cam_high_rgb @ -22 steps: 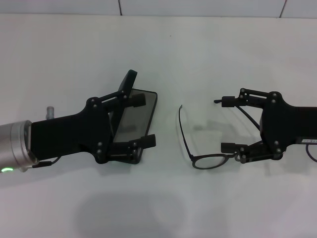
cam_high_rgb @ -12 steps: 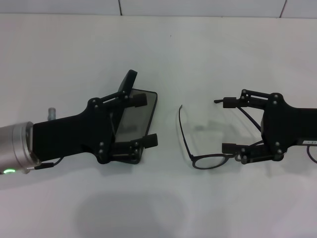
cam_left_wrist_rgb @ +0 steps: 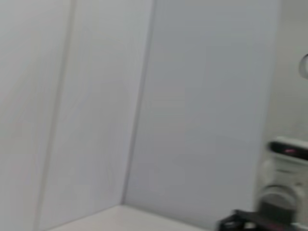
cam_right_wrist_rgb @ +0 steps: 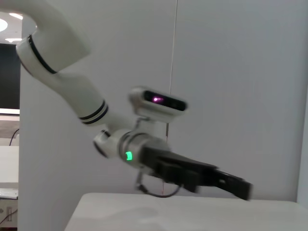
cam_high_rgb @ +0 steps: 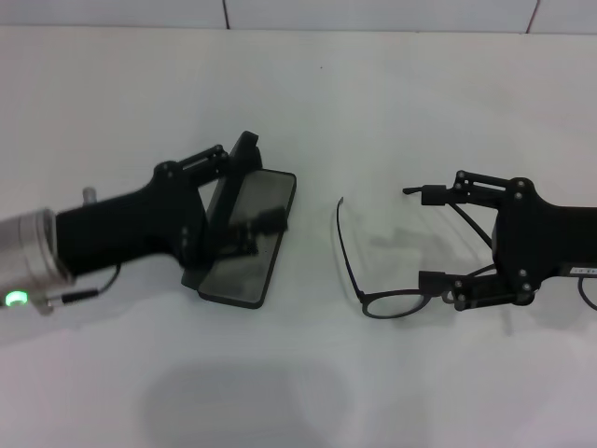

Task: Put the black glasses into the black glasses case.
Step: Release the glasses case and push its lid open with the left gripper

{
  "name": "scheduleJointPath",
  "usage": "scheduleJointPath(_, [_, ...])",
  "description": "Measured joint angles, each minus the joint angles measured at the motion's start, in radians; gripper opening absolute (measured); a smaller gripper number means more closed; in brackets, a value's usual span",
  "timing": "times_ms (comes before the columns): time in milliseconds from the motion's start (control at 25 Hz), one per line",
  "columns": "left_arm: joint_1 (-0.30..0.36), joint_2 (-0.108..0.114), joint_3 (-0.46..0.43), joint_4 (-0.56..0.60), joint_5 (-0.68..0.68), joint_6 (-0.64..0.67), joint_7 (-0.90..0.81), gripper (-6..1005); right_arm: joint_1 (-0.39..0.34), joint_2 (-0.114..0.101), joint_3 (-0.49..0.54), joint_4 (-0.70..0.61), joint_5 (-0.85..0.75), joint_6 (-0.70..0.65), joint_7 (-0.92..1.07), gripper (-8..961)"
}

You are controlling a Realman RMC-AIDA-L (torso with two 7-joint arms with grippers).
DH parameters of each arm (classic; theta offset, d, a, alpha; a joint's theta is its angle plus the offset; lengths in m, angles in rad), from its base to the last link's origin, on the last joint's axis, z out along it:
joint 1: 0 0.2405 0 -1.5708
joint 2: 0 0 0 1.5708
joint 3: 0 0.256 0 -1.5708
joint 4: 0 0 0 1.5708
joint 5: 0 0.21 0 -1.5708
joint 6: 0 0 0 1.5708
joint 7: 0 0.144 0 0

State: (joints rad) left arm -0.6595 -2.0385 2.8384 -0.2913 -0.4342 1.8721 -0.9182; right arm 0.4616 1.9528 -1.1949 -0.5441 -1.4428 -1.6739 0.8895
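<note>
Rotated since a moment ago, the left tool (cam_high_rgb: 244,191) now stands with fingers apart over the open black glasses case (cam_high_rgb: 244,245), centre-left. Centre-right, the black glasses (cam_high_rgb: 373,280) lie on the desk (cam_high_rgb: 392,103); the right tool (cam_high_rgb: 424,235) gapes high above them. They look light and fragile, best gripped at the bridge. Open room everywhere.

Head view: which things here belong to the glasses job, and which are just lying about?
In the job:
black glasses, on the table
black case, lid up
left tool, over the case
right tool, open above the glasses

Lying about:
nothing else on the white table
</note>
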Motion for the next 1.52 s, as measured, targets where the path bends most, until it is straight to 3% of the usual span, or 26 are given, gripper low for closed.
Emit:
scheduleJointPath(400, [-0.13,-0.049,0.006,-0.305,0.07,-0.148,-0.374,867,0.0,-0.004,0.0,-0.002,-0.001,-0.003,0.007,873])
scheduleJointPath(800, [-0.153,-0.051,0.006,-0.324,0.191,-0.181,-0.482,863,0.005,-0.001,-0.006,-0.007,-0.005,-0.007,0.008,872])
scheduleJointPath(960, [-0.157,-0.051,0.006,-0.323,0.201,-0.204,-0.495,858,0.006,0.003,-0.008,-0.024,-0.02,-0.008,0.008,872])
scheduleJointPath(1040, [-0.159,-0.051,0.006,-0.311,0.206,-0.223,-0.497,777,0.006,0.005,-0.008,-0.027,-0.026,-0.008,0.008,872])
scheduleJointPath(1520, [-0.184,-0.052,0.006,-0.267,0.235,-0.347,-0.498,767,0.006,0.003,-0.006,-0.027,-0.03,0.0,0.007,872])
